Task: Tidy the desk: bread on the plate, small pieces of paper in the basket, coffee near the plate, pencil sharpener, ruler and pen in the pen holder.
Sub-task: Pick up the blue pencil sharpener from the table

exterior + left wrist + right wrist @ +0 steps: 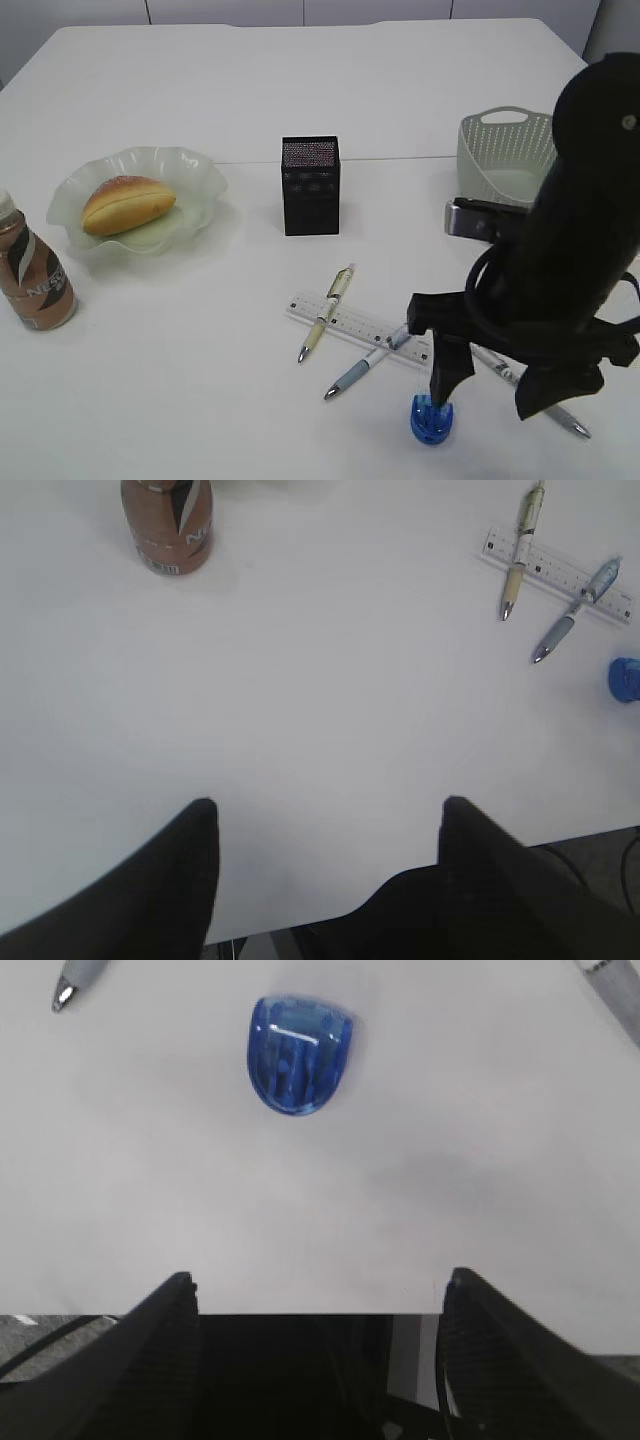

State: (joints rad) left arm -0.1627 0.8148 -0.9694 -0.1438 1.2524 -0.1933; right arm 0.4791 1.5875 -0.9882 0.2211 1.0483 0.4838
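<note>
From my station I saw the right gripper (315,1290) hanging with jaws spread wide and empty near the desk's (200,400) front edge, the blue pencil sharpener (299,1052) lying ahead of its fingertips, untouched. The left gripper (325,815) also stood open, holding nothing, over bare tabletop at the near edge. The bread (127,204) sat on the plate (190,165), the coffee (32,270) beside it near the left edge. 3 pens and the ruler (355,323) lay crossed in front of the pen holder (310,185); the basket (505,150) stood far right.
</note>
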